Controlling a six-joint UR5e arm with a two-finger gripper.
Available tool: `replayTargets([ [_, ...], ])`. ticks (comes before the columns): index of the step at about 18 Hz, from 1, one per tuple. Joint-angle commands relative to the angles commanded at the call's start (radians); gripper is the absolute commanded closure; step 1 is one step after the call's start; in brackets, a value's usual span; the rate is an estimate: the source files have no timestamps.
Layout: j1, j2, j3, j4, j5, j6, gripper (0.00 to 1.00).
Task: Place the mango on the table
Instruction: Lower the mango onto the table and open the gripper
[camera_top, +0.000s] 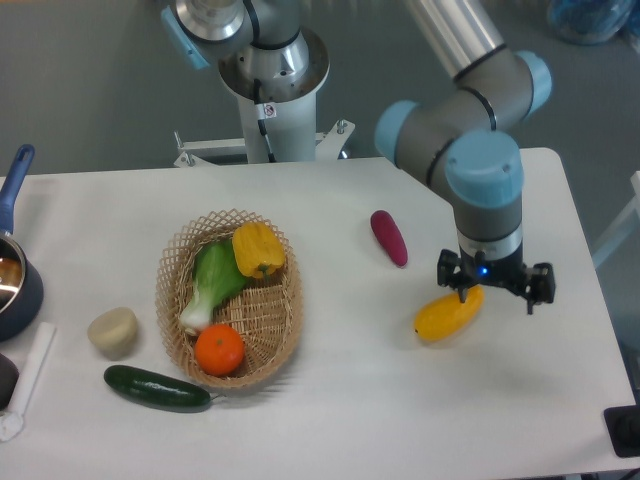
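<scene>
Mango (447, 314): lies tilted on the table (350, 400), right of the wicker basket (230, 300), clear for release | Gripper (497, 290): fingers spread wide above its upper end, holding nothing.

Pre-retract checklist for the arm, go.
1. Mango lying on the table, right of the basket: ok.
2. Pincer open: ok.
3. Pincer clear of the mango: cannot tell, one finger overlaps its upper end in this view.
4. Mango away from the table edge: ok.
5. Sweet potato apart from mango and pincer: ok.
6. Mango at rest, not rolling: cannot tell.
</scene>
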Motion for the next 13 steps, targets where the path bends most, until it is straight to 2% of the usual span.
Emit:
replayTargets([
  [2,0.023,0.022,-0.005,-0.009,-0.005,0.067,0.00],
  [4,0.084,0.080,-0.011,-0.072,-0.047,0.159,0.00],
  [6,0.142,0.118,-0.009,-0.136,-0.119,0.277,0.00],
  [8,0.195,0.147,-0.009,-0.184,-0.146,0.379,0.00],
  [10,0.228,0.166,-0.011,-0.213,-0.170,0.457,0.00],
  [13,0.253,0.180,-0.012,-0.219,-0.190,0.491,0.00],
])
